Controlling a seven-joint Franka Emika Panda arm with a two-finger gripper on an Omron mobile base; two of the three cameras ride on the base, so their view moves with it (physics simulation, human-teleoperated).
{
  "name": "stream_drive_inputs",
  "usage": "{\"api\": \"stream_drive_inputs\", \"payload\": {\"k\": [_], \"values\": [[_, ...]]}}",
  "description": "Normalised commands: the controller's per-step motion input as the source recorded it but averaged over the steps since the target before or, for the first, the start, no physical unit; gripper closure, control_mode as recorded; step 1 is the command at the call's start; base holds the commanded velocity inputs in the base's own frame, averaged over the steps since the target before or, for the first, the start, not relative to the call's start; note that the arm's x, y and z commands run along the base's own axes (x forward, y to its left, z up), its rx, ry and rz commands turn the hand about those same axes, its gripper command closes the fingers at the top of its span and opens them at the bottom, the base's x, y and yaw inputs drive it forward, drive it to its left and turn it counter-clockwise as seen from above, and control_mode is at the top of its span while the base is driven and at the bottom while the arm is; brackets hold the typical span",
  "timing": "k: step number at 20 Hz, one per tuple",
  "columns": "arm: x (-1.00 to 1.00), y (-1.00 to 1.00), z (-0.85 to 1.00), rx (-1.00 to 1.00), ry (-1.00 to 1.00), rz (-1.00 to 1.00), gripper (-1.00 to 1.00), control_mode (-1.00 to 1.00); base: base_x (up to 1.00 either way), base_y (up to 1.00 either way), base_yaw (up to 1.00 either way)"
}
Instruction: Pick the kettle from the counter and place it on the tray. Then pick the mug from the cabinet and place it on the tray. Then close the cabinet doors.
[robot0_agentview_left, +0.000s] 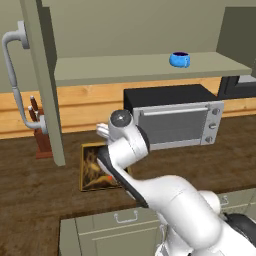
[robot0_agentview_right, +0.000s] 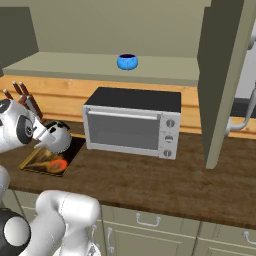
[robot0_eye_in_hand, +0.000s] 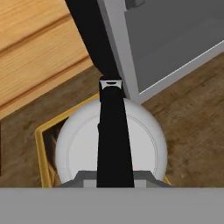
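You've got the jaws of the gripper (robot0_agentview_right: 44, 134) nipped on the black handle of the kettle (robot0_agentview_right: 59, 138), a rigid, smooth-domed, probably light thing over the tray (robot0_agentview_right: 35, 163), so stay on that handle.

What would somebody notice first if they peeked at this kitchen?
Probably the robot's gripper holding the white kettle over the tray at the counter's left end. Next, the big toaster oven in the middle, and the little blue mug alone on the open cabinet's shelf above it.
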Motion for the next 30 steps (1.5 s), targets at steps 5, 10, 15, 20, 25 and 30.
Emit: {"api": "stream_drive_inputs", "payload": {"k": [5, 10, 15, 20, 25, 30], "values": [[0.61, 0.11, 0.0, 0.0, 0.1, -0.07, 1.0, -1.0, 0.0, 0.0, 0.0], [0.32, 0.33, -0.15, 0.0, 0.03, 0.0, 1.0, -1.0, 0.0, 0.0, 0.0], [0.33, 0.23, -0.17, 0.0, 0.0, 0.0, 1.0, -1.0, 0.0, 0.0, 0.0], [0.27, 0.13, -0.21, 0.0, 0.04, 0.0, 1.0, -1.0, 0.0, 0.0, 0.0], [0.12, 0.05, -0.25, 0.0, 0.05, 0.0, 1.0, -1.0, 0.0, 0.0, 0.0], [0.25, 0.0, -0.19, 0.0, 0.03, 0.0, 1.0, -1.0, 0.0, 0.0, 0.0]]}}
